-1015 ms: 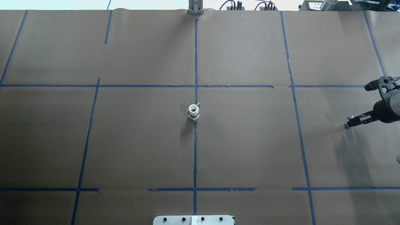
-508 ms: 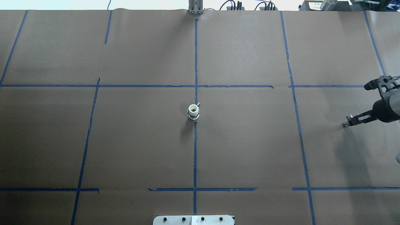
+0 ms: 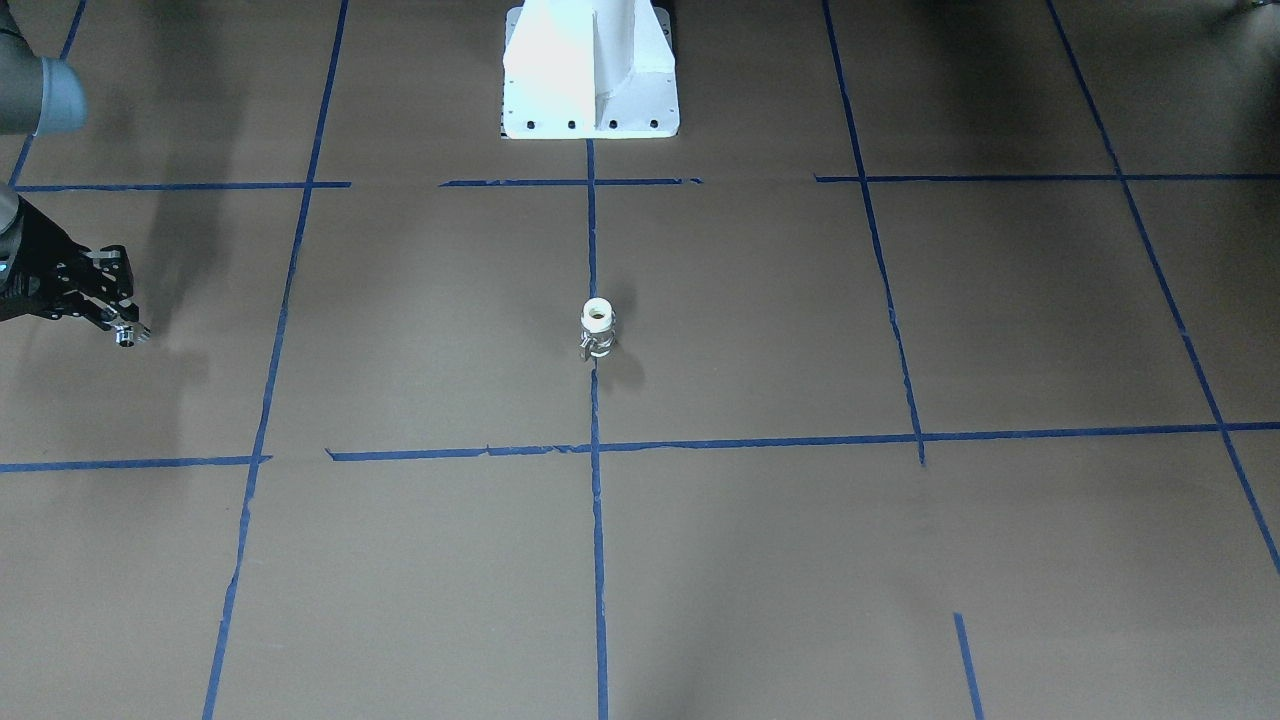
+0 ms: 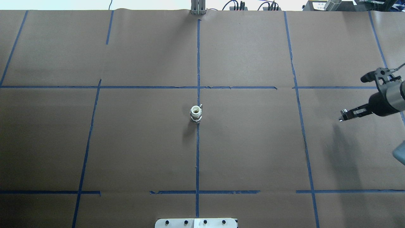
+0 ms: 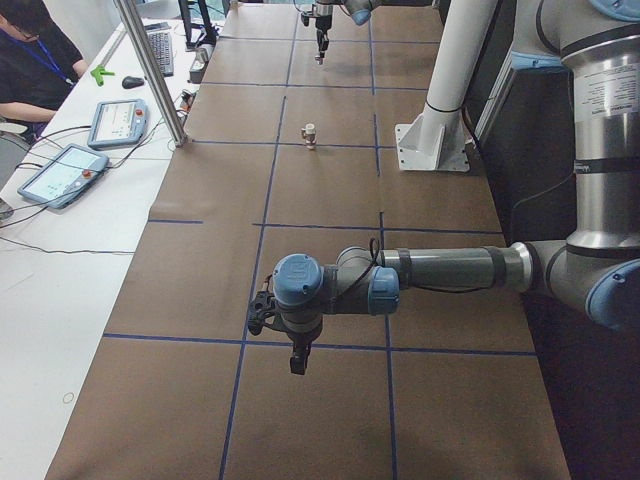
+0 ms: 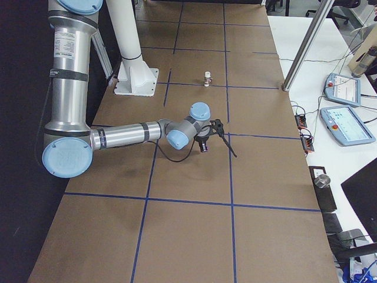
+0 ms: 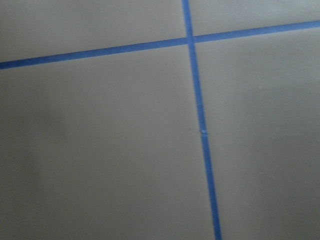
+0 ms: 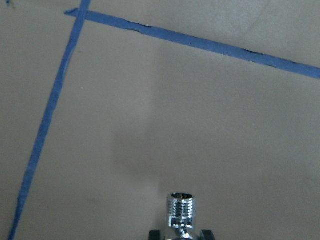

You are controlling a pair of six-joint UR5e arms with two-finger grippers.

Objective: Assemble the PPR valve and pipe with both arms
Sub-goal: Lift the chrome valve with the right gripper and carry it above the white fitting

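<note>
The PPR valve (image 4: 196,114) stands upright at the table's middle, white ring end up, small metal handle at its side; it also shows in the front view (image 3: 597,328). My right gripper (image 4: 345,114) is at the table's right side, shut on the chrome pipe (image 4: 341,119), held above the paper. The right wrist view shows the pipe's threaded end (image 8: 182,207) sticking out between the fingertips. It shows in the front view too (image 3: 127,338). My left gripper (image 5: 297,360) shows only in the exterior left view, far from the valve; it is empty, but I cannot tell whether it is open or shut.
Brown paper with blue tape lines (image 4: 198,63) covers the table. The white pedestal (image 3: 590,70) stands at the robot's side. A metal post (image 5: 150,70) rises at the far edge. Tablets (image 5: 75,170) and a seated person (image 5: 30,50) are beyond the edge.
My right gripper has moved left and slightly farther from the robot, toward the table's middle, with the pipe in it. The valve has not moved.
</note>
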